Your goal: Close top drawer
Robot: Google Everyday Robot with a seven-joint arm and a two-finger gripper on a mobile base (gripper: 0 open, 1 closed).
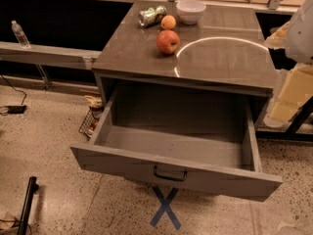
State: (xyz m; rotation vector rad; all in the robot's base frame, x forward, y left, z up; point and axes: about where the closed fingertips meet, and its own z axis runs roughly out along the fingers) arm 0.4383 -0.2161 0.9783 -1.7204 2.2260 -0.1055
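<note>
The top drawer (176, 148) stands pulled far out of the cabinet in the lower middle of the frame. Its inside is bare grey, and its black loop handle (170, 174) sits at the centre of the front. On the counter (225, 65) above lie a red apple (167, 41), an orange (168, 22), a crushed can (152, 15) and a white bowl (190, 10). The tool (292, 93) hangs at the right edge, beside the cabinet and apart from the drawer; I cannot tell whether it is open or closed. A blue tape X (165, 208) marks the floor below the drawer.
</note>
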